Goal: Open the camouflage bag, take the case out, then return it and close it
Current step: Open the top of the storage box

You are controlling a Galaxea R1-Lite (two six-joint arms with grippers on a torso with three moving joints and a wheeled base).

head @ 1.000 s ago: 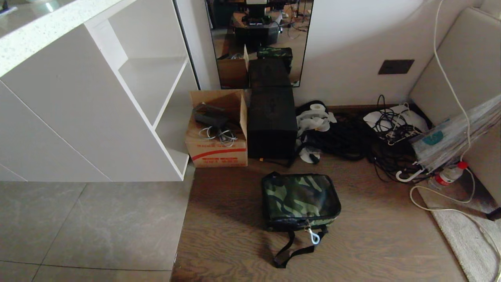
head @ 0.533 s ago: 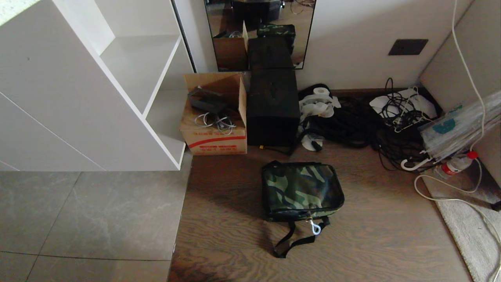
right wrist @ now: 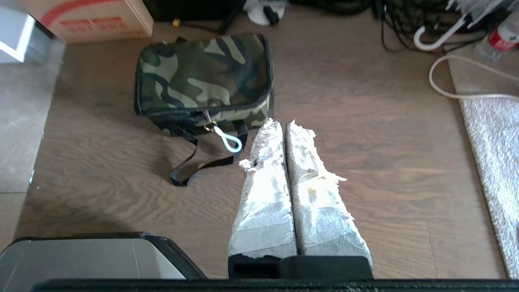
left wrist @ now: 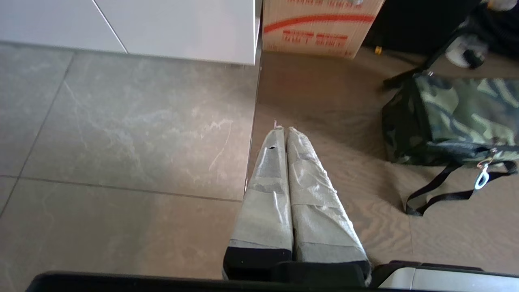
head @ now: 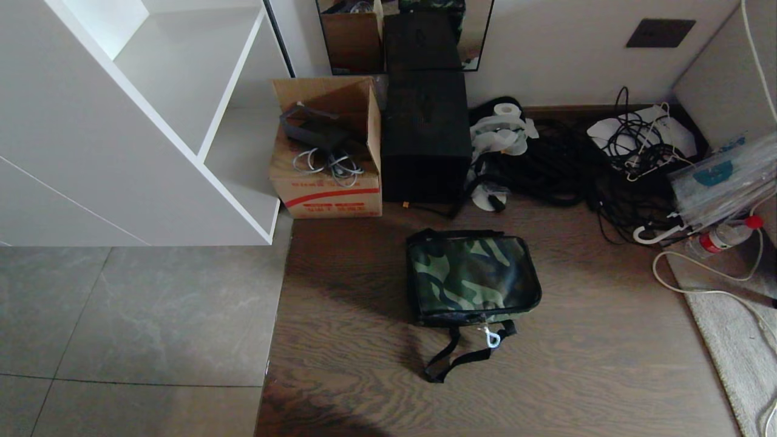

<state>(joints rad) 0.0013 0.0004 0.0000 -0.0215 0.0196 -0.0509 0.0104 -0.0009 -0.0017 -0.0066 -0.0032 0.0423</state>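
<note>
The camouflage bag [head: 473, 278] lies zipped shut on the wood floor, its white zipper pull [head: 490, 337] and black shoulder strap [head: 449, 361] trailing toward me. The case is in plain view. My left gripper [left wrist: 285, 129] hangs shut over the seam between tile and wood, well to the side of the camouflage bag [left wrist: 458, 117], holding nothing. My right gripper [right wrist: 283, 123] is shut and empty, its taped fingertips just off the near corner of the camouflage bag [right wrist: 202, 77], beside the white zipper pull [right wrist: 228, 140]. Neither arm shows in the head view.
Behind the bag stand a brown cardboard box [head: 328, 152] with a red stripe and a tall black box [head: 425, 136]. White shelving [head: 152, 121] fills the left. Tangled cables [head: 583, 176], a plastic bottle [head: 725, 235] and a pale rug [head: 740, 340] lie at the right.
The whole head view has tilted downward: the bag, boxes and shelving all sit higher in the picture than a second ago. Nothing on the floor has shifted relative to the rest.
</note>
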